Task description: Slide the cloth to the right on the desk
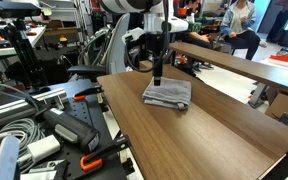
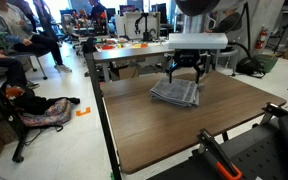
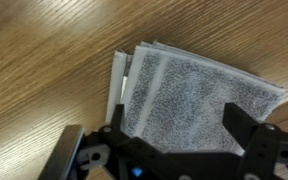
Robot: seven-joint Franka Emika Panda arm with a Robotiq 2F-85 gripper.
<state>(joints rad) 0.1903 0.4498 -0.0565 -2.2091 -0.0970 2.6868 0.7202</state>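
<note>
The gripper point(image 3: 177, 125) pointed straight down at the desk, its two dark fingers point(image 3: 239, 125) spread wide apart and holding nothing. In the wrist view the fingers stood on either side of the cloth point(image 3: 189, 90), which lay directly beneath them. In both exterior views the gripper point(image 1: 157, 78) point(image 2: 185, 75) hung low over the far edge of the cloth. Whether the fingertips touched the fabric could not be told.

The cloth point(image 1: 167, 95) point(image 2: 174, 93), a small grey folded towel with its layered edges showing, lay flat on the desk point(image 1: 194, 140) point(image 2: 164, 135). It sat toward the desk's far end, with a wide stretch of brown wood grain between it and the cameras.

Behind the desk stood a lighter table point(image 1: 234, 58), and a person point(image 1: 242, 25) sat beyond it. Tangled cables point(image 1: 9, 130) lay beside the desk, and a dark bag point(image 2: 44, 112) rested on the floor.
</note>
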